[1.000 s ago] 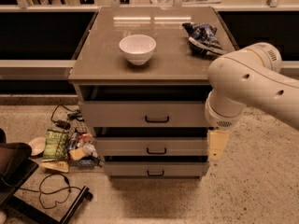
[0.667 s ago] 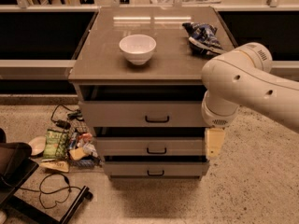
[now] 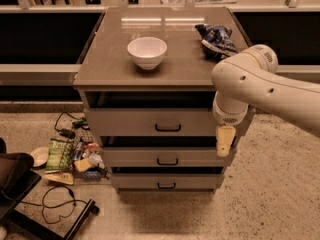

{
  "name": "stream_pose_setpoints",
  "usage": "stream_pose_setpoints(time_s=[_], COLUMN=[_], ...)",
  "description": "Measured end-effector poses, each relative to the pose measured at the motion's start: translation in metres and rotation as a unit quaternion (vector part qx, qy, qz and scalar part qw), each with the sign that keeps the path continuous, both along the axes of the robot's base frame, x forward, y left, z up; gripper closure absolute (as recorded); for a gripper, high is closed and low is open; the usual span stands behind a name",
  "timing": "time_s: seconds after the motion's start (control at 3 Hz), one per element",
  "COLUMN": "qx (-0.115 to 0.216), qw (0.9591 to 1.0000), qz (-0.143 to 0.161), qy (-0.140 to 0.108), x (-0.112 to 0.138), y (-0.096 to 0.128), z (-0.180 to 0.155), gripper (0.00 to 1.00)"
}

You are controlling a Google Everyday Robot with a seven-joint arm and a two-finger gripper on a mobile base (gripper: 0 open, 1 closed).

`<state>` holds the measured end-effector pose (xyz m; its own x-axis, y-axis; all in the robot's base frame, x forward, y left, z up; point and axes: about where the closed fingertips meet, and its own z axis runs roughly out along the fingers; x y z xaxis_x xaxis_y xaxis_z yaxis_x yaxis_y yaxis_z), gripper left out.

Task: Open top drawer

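The top drawer (image 3: 130, 122) is the tallest grey front of three in a cabinet, with a small black bar handle (image 3: 167, 128) at its centre. A dark gap shows between its front and the tabletop. My white arm (image 3: 260, 86) reaches in from the right, across the cabinet's right corner. My gripper (image 3: 224, 140) hangs down as a pale yellowish tip in front of the drawer's right end, well right of the handle and touching nothing that I can see.
A white bowl (image 3: 147, 52) and a blue snack bag (image 3: 216, 38) lie on the cabinet top (image 3: 110, 69). Two shallower drawers (image 3: 135, 157) sit below. Packets and cables (image 3: 67, 156) litter the floor at the left, beside a black chair base (image 3: 30, 194).
My arm has swung a little to the left, over the cabinet's right corner, and the gripper has moved slightly left. The drawers have not moved.
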<state>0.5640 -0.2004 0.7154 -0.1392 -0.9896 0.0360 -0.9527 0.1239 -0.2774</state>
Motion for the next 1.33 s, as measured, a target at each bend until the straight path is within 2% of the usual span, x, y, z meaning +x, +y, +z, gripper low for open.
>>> stream_pose_setpoints(time_s=[0.67, 1.0, 1.33], qx=[0.035, 0.049, 0.055], qw=[0.9993, 0.9984, 0.9976], qz=[-0.002, -0.011, -0.034], qy=[0.016, 0.026, 0.025], x=[0.038, 0.045, 0.031], y=[0.000, 0.001, -0.006], z=[-0.042, -0.063, -0.065], gripper=[0.00, 0.19, 0.42])
